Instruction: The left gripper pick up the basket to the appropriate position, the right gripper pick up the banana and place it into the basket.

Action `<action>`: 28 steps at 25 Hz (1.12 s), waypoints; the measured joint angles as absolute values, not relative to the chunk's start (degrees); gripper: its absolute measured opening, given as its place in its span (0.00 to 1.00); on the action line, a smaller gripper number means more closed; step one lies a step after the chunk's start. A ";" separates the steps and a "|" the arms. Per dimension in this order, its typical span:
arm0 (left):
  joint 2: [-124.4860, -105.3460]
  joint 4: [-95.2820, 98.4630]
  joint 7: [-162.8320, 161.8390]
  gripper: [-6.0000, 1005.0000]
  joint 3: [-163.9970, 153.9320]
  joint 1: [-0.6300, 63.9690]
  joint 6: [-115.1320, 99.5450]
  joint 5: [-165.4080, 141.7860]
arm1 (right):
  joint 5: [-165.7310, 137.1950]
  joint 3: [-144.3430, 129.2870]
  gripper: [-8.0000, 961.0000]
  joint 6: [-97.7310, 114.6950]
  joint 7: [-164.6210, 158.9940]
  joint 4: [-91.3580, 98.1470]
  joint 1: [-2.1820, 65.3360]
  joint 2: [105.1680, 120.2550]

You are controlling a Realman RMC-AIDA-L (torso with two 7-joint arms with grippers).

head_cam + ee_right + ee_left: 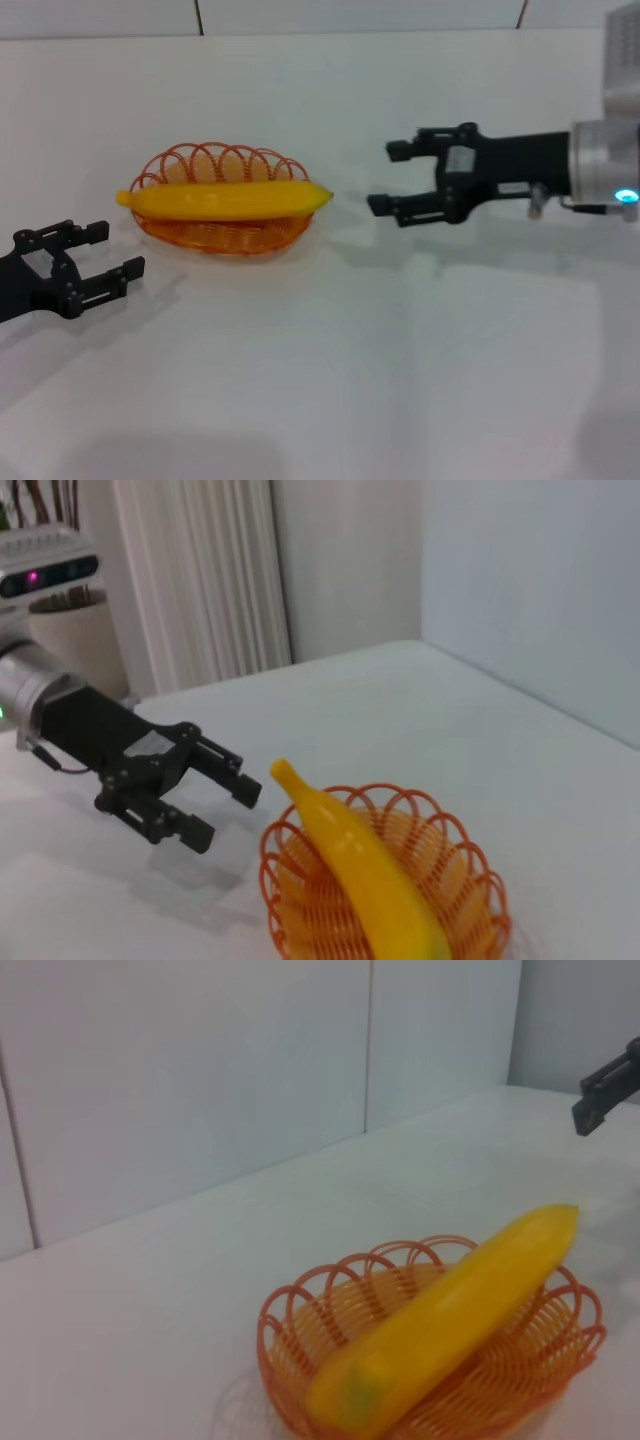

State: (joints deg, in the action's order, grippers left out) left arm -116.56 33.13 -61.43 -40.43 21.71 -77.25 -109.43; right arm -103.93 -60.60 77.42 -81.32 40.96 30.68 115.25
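Yellow banana (228,200) lies lengthwise across orange wire basket (225,237).

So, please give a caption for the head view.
Banana lying across the orange basket on the table, with left gripper and right gripper open on either side.

The bright yellow curved plastic banana (225,200) hides the middle of the shallow orange looped-wire basket (215,236). Beside the black two-fingered left gripper (100,268), its arm is cut off by the edge. In both wrist views the basket's near rim runs out of view.
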 joint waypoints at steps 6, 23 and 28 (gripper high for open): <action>-116.48 33.13 -61.43 0.70 -40.43 21.65 -77.25 -109.41 | -103.95 -58.90 0.86 78.57 -78.31 38.38 28.71 114.43; -116.45 33.13 -60.79 0.70 -39.99 21.18 -77.25 -109.42 | -103.84 -57.69 0.85 78.73 -74.34 35.37 26.56 114.35; -116.45 33.13 -60.64 0.70 -39.99 21.18 -77.69 -109.07 | -103.62 -53.16 0.85 83.00 -70.17 34.82 24.65 114.36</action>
State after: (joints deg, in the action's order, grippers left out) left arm -116.45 33.13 -60.64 -39.99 21.18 -77.69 -109.07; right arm -103.62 -53.16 83.00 -70.17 34.82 24.65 114.36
